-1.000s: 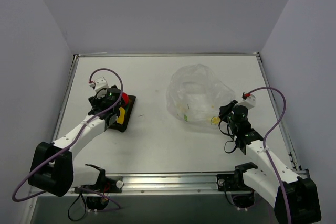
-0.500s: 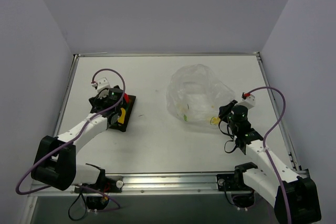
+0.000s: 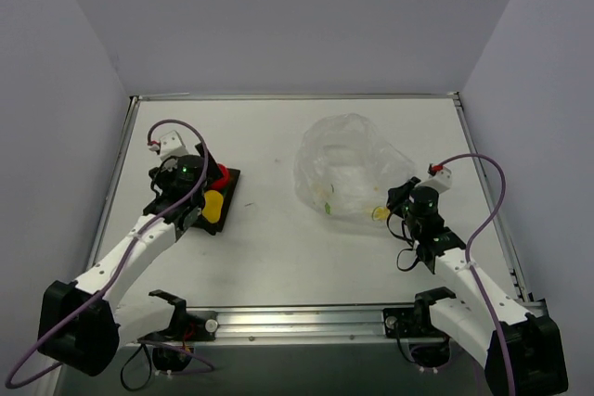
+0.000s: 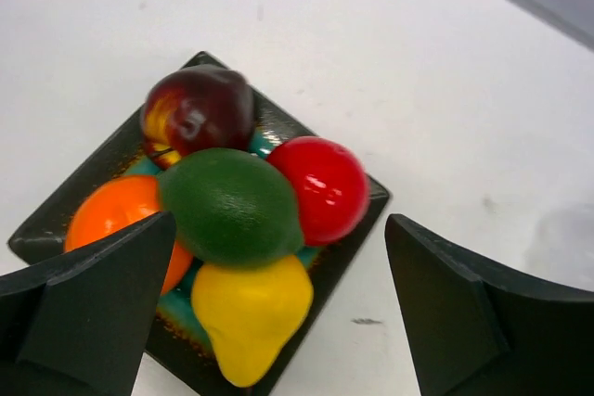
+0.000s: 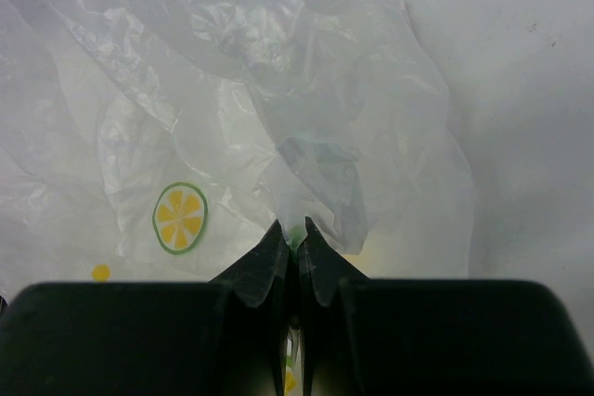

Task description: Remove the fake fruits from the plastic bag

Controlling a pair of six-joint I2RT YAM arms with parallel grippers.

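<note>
Left claw (image 4: 280,222) spread wide, empty, hanging over the fake fruits (image 4: 232,206) heaped on a dark tray (image 4: 51,224) at the worktop's (image 4: 418,62) left. Right claw (image 5: 297,229) pinched tight on a fold of the plastic bag (image 5: 186,90), right of centre.

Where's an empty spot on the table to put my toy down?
The widest bare patch of table lies between the tray and the bag. Another bare strip runs along the far edge behind both. The tray is crowded: five fruits fill it.
</note>
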